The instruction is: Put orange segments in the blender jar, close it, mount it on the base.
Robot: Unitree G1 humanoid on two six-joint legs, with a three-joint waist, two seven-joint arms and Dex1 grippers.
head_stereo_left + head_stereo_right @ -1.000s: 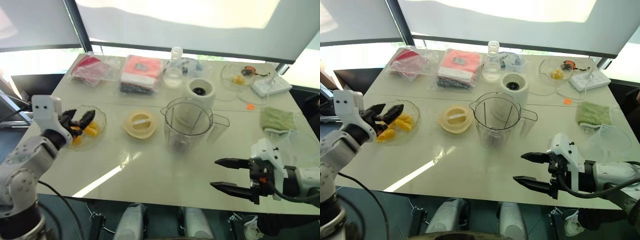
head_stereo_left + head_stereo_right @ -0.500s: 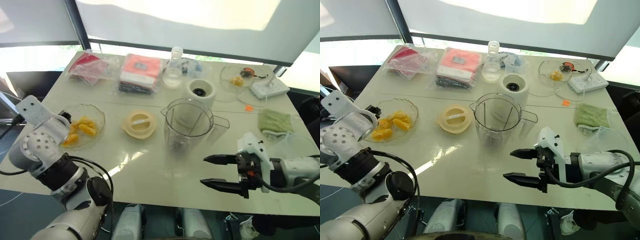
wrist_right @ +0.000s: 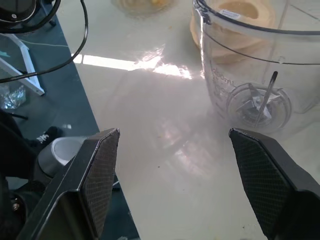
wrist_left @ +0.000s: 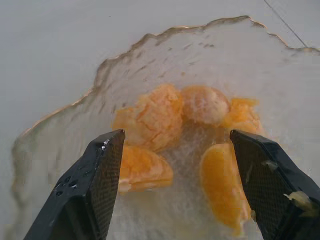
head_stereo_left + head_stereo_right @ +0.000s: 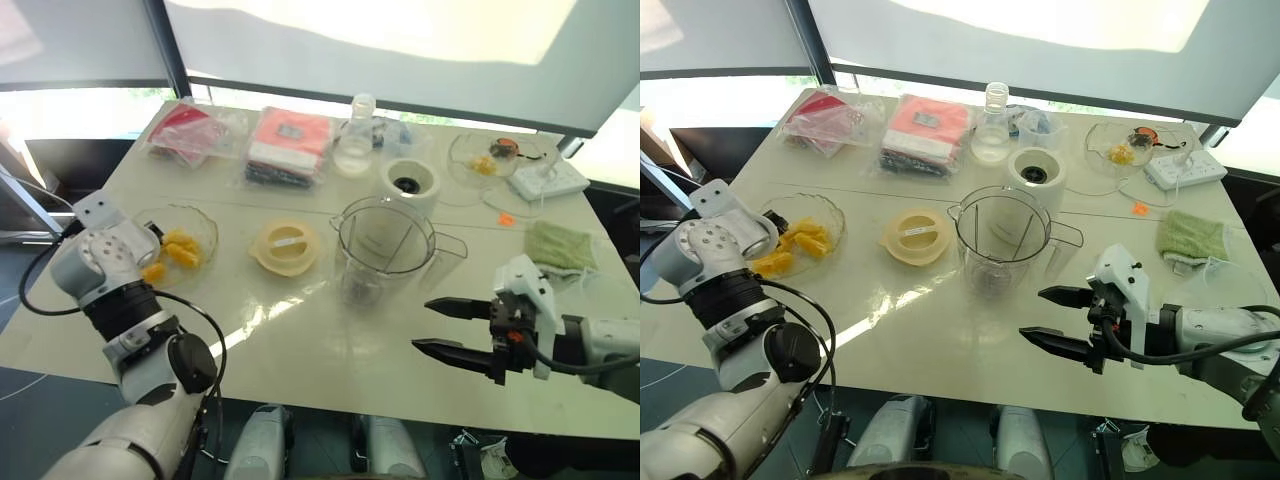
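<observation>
Several orange segments point(image 5: 178, 250) lie in a shallow glass dish point(image 5: 205, 232) at the table's left. My left gripper point(image 4: 176, 137) is open and points down into the dish, its black fingers point(image 4: 95, 185) on either side of the orange segments point(image 4: 150, 117), none of them held. The clear blender jar point(image 5: 385, 245) stands upright and uncovered mid-table, its metal blade point(image 3: 257, 102) showing at the bottom. The white base point(image 5: 410, 183) stands just behind it. My right gripper point(image 5: 422, 324) hovers open and empty over the table's front right, short of the jar.
A pale yellow round lid point(image 5: 286, 247) lies between dish and jar. Along the far edge are a red bag point(image 5: 190, 130), a pink packet point(image 5: 290, 145), a clear bottle point(image 5: 355, 135), a glass dish of scraps point(image 5: 485, 160) and a power strip point(image 5: 550, 178). A green cloth point(image 5: 562, 245) lies at right.
My left arm has swung forward and down, turning its gripper from beside the dish to pointing into it over the orange segments. The right gripper has moved a little forward and slightly left, open.
</observation>
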